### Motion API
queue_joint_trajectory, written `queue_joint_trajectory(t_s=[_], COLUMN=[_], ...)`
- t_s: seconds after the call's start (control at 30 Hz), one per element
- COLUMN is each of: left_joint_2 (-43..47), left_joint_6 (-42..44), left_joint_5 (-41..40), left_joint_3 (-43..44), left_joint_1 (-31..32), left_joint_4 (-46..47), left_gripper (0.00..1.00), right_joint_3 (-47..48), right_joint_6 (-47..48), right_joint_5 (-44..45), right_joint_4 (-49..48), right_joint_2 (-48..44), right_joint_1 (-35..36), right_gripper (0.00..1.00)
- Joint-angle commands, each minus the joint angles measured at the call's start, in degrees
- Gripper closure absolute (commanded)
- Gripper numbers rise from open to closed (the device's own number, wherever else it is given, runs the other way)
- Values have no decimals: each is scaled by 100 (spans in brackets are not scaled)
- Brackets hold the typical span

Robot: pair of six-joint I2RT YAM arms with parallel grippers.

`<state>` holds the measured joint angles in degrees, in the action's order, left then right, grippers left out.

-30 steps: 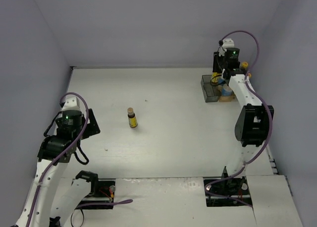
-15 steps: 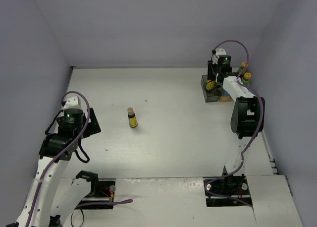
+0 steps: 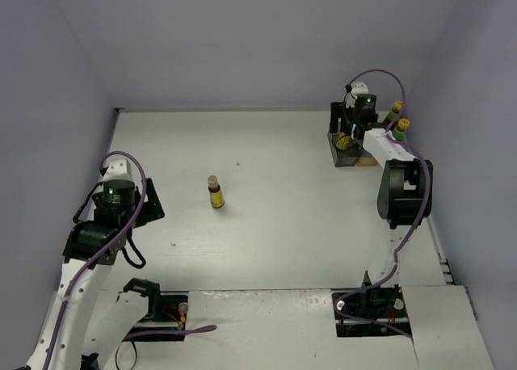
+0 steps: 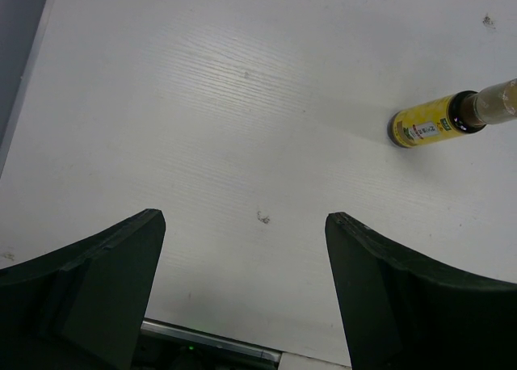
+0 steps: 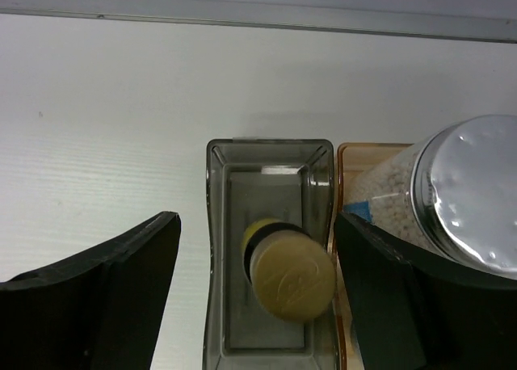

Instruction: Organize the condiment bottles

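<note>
Where the loose bottle stands: small brown yellow-labelled bottle, upright on the table, well apart from the tray.
Left gripper: fingers spread, holding nothing; the bottle lies ahead, toward the upper right of the wrist view.
Right gripper: spread and empty, hanging over the tray's grey compartment.
Already stowed: twin bottle in the grey compartment; silver-lidded jar in the tan one beside it.
Yellow-capped bottles: two, near the right wall by the tray.
Likely handling: light, rigid, smooth-sided, so possibly slippery; narrow base, tips easily.
Where to hold: across the labelled body, below the cap.
</note>
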<state>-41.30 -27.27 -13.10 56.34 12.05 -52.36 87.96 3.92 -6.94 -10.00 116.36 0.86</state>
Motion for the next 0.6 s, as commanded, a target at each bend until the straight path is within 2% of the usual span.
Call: queue_joint_trajectory(t_s=[0.0, 0.3, 0.43, 0.57], left_joint_2=[25, 104, 113, 131], left_joint_6=[37, -16, -24, -94], left_joint_5=[10, 115, 89, 124], left_joint_3=[97, 114, 141, 185], left_joint_1=[51, 60, 69, 95], left_joint_4=[261, 270, 235, 200], left_gripper=[19, 19, 19, 19], right_joint_3=[54, -25, -86, -209], right_joint_6=[3, 205, 276, 223], right_joint_5=[-97, 62, -491, -914], right_joint_4=[-328, 199, 665, 929], right_joint_2=[-1016, -2274, -2644, -2732], right_joint_1=[98, 748, 1292, 2204], right_gripper=[21, 12, 11, 10])
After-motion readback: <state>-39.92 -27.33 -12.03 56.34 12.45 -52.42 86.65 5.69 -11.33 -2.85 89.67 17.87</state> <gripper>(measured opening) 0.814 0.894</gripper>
